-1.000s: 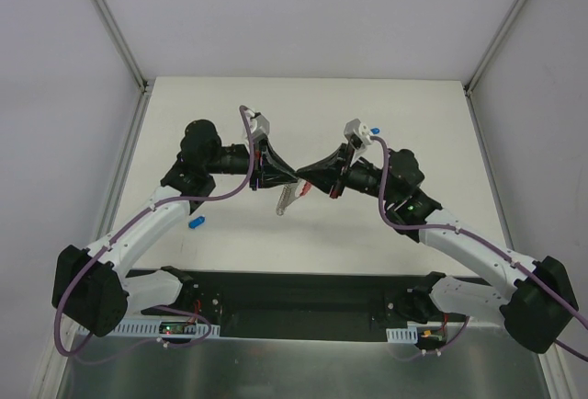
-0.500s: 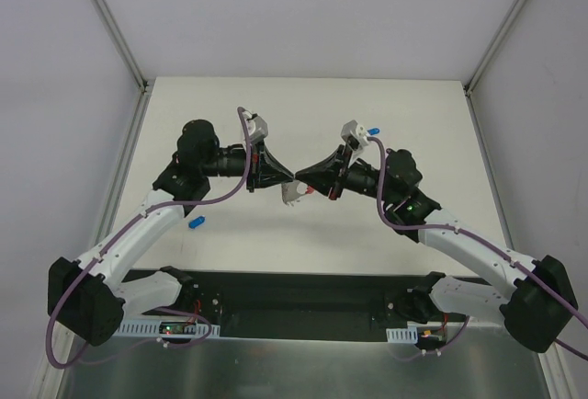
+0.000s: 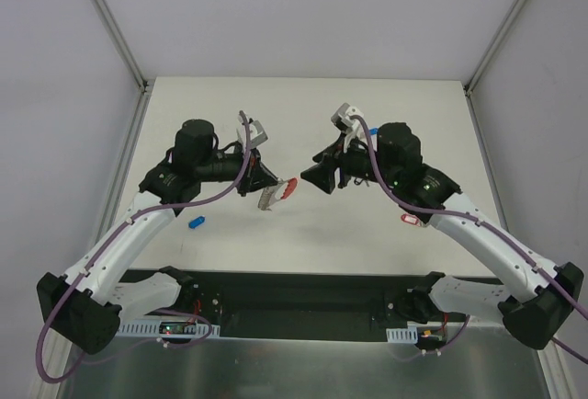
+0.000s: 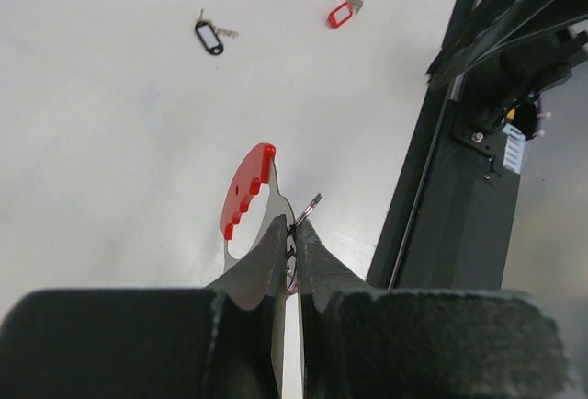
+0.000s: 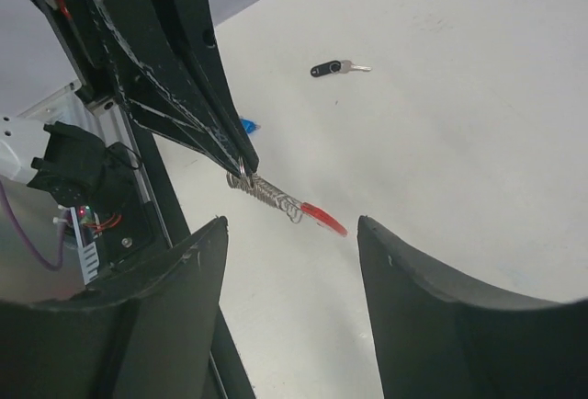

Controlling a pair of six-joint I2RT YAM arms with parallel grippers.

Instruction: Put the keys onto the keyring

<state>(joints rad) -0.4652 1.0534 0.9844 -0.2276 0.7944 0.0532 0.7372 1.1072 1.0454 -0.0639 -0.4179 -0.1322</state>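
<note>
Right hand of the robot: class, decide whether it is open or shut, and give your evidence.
Open. In the wrist view the right hand has its two black fingers wide apart, with nothing gripped between them.

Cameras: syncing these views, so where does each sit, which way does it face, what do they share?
Top external: above, behind the bases, looking down at the table; both arms show.
Left wrist: on that arm, looking past the shut left hand at the keyring.
Right wrist: looks through the open right hand toward the left hand.
Shared: keyring.
</note>
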